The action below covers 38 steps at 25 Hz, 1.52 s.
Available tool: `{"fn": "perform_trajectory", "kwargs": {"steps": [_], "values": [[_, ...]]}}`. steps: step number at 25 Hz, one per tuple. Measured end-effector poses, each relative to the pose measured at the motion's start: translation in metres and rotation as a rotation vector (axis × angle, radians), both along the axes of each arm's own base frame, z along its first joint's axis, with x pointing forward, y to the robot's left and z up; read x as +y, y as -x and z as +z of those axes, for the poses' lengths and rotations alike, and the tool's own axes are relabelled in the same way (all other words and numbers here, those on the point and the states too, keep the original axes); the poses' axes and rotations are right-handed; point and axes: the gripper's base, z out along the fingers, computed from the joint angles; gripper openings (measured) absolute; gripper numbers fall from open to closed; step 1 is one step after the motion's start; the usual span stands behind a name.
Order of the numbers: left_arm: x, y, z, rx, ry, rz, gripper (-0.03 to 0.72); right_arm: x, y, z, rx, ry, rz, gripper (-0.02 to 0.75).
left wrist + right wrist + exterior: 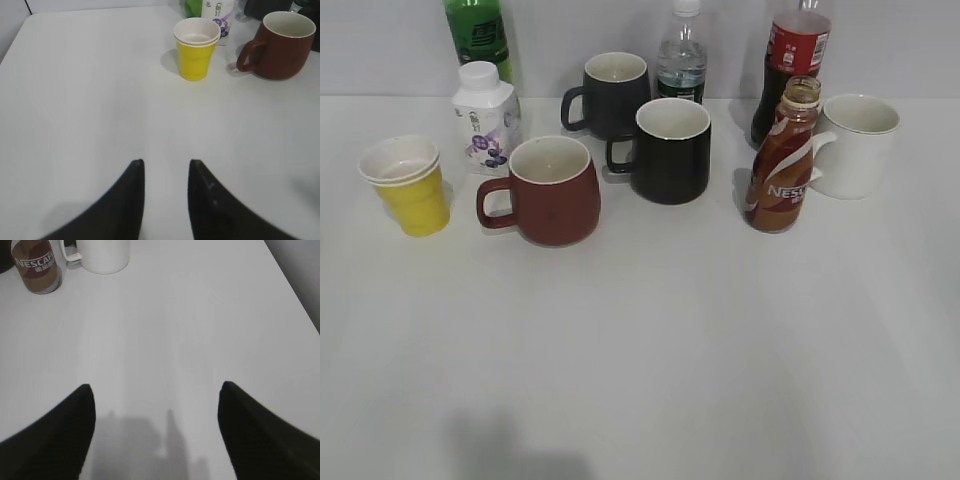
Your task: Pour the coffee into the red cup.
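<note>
The coffee bottle (782, 160), brown with white NESCAFE lettering and no cap, stands upright at the right of the table; its lower part shows in the right wrist view (37, 267). The red cup (552, 190), a maroon mug with its handle to the left, stands left of centre and is empty; it also shows in the left wrist view (279, 45). My left gripper (166, 162) is open and empty over bare table, well short of the cups. My right gripper (156, 387) is wide open and empty, well short of the bottle. Neither gripper shows in the exterior view.
A yellow paper cup (408, 185) stands at the left. A white carton (486, 117), a green bottle (478, 35), two black mugs (670, 150) (612, 95), a water bottle (682, 55), a cola bottle (790, 60) and a white mug (855, 145) stand behind.
</note>
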Motion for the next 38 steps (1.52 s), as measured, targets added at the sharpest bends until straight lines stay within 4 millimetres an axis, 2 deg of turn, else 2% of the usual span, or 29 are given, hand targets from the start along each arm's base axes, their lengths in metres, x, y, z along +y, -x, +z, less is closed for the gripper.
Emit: {"fn": "perform_trajectory", "kwargs": {"steps": [38], "values": [[-0.0010, 0.0001, 0.0000, 0.000, 0.010, -0.007, 0.239, 0.0001, 0.0000, 0.0000, 0.000, -0.001, 0.001, 0.573]]}}
